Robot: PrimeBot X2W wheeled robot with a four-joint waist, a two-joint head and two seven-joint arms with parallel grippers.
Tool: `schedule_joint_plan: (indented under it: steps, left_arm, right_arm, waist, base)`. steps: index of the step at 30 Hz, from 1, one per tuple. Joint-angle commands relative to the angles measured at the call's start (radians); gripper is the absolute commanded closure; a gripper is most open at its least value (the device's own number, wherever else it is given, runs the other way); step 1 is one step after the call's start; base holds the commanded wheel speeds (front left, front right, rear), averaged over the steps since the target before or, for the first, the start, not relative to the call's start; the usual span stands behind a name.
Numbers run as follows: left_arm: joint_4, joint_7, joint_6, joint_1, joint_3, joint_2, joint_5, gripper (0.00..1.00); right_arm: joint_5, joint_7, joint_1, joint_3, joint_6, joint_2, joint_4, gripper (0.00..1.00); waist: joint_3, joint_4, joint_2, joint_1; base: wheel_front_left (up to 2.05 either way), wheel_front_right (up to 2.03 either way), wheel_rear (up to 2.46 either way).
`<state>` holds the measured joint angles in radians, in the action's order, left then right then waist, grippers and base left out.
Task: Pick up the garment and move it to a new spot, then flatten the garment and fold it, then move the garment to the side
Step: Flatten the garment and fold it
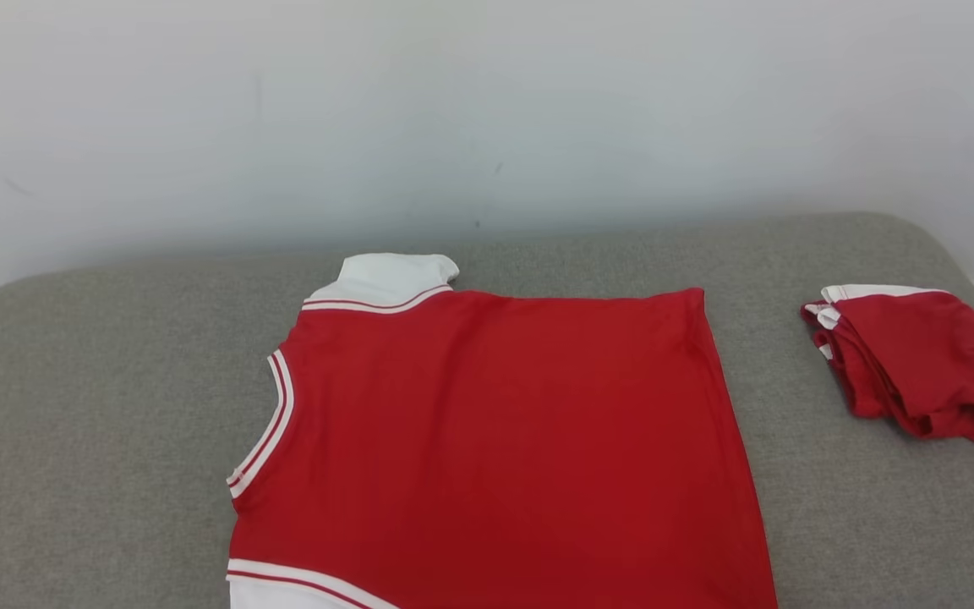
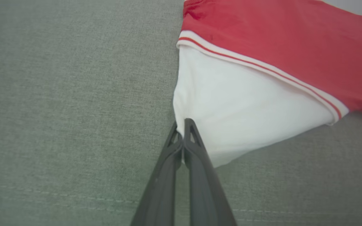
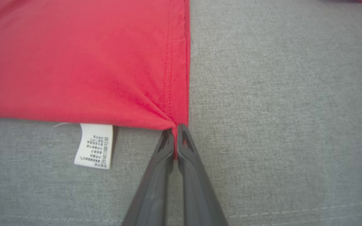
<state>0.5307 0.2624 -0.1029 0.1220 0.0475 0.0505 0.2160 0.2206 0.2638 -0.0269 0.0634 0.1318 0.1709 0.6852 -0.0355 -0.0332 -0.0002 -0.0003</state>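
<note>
We reckon move + flatten are abt done: shirt [image 1: 495,440] lies spread mid-cushion [image 1: 115,423]. Fold & shift aside left to do. Left jaws shut, pinching the white sleeve [image 2: 247,110]; right jaws shut on the red hem corner [image 3: 178,119]. Fabric looks thin, soft, stitched hem; white trim w/ red stripes. Cushion: coarse grey weave. Label [image 3: 94,146] pokes out.

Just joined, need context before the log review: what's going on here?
The robot is working on a red shirt spread flat on the grey cushion. Its left gripper is shut on the white sleeve, and its right gripper is shut on the shirt's hem corner, beside the care label. No fold is made yet. A second, folded garment lies off to its right.
</note>
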Motion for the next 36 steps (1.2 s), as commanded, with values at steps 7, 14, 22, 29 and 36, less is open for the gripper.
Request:
schedule_joint_plan:
  steps: [7,14,22,29,36]
  left_arm:
    - [0.061,0.003,0.063,-0.039,-0.072,0.001,0.047,1.00]
    - [0.039,0.003,0.107,-0.130,-0.145,0.001,0.037,1.00]
    - [-0.134,0.003,0.119,-0.221,-0.155,0.003,-0.022,1.00]
    - [-0.244,0.003,0.009,-0.273,-0.012,0.038,-0.072,1.00]
    - [-0.222,0.003,0.005,-0.370,0.004,0.020,-0.133,1.00]
  right_arm:
    - [-0.040,0.000,-0.040,-0.037,-0.003,-0.029,0.007,1.00]
    - [-0.084,0.000,-0.015,-0.085,-0.003,-0.073,-0.059,1.00]
    - [-0.107,0.000,0.034,-0.140,-0.003,-0.098,-0.228,1.00]
    - [-0.066,0.000,0.150,-0.162,-0.003,-0.043,-0.231,1.00]
    - [-0.076,0.000,0.253,-0.160,-0.003,-0.031,-0.207,1.00]
  waist:
    - [-0.022,0.006,0.0002,0.0003]
    - [0.007,0.009,0.0002,0.0003]
    - [0.069,0.005,0.0002,0.0003]
    - [0.167,0.004,0.0002,0.0003]
    - [0.250,0.002,0.0002,0.0003]
  base:
    - [0.00,0.00,0.00]
    - [0.00,0.00,0.00]
    - [0.00,0.00,0.00]
    - [0.00,0.00,0.00]
    - [0.00,0.00,0.00]
